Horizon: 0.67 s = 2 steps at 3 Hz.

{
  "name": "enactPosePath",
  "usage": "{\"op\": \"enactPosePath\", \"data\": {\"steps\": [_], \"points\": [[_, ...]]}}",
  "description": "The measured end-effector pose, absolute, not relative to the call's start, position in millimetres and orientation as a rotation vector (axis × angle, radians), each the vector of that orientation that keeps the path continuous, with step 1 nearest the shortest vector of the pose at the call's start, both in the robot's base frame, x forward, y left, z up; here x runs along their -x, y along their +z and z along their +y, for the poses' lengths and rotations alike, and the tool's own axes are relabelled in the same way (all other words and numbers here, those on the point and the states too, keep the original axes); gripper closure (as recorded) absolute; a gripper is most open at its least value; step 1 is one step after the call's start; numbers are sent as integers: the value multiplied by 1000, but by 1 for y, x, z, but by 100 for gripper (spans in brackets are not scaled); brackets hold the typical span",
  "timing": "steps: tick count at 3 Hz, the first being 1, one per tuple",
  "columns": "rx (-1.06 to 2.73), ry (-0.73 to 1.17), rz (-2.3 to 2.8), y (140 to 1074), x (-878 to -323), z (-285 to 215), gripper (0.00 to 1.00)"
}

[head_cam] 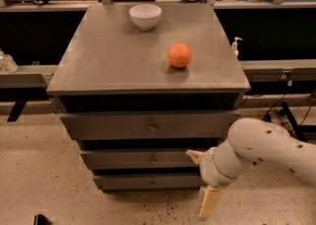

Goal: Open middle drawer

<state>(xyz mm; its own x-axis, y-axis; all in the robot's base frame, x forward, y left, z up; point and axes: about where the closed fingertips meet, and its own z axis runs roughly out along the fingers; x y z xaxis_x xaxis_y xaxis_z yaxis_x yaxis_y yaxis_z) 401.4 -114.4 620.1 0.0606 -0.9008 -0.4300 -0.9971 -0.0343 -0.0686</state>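
The middle drawer (123, 160) sits shut, its front in line with the drawers above and below, and lies just left of my gripper (198, 183). Its small knob (153, 160) is further left, untouched. The gripper's jaws are spread wide and hold nothing: the upper finger is close to the drawer's right end, the lower one hangs toward the floor. Above it, on the cabinet top (108, 66), rest an orange (179, 55) and a white bowl (145, 16). I judge nothing is done yet: reaching the knob, gripping and pulling are all left.

No text seems readable anywhere here.
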Motion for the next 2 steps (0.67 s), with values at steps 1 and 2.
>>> {"op": "enactPosePath", "data": {"steps": [1,2], "points": [[1974,343,1885,611,-415,-113,0],[1975,344,1886,612,-414,-113,0]]}}
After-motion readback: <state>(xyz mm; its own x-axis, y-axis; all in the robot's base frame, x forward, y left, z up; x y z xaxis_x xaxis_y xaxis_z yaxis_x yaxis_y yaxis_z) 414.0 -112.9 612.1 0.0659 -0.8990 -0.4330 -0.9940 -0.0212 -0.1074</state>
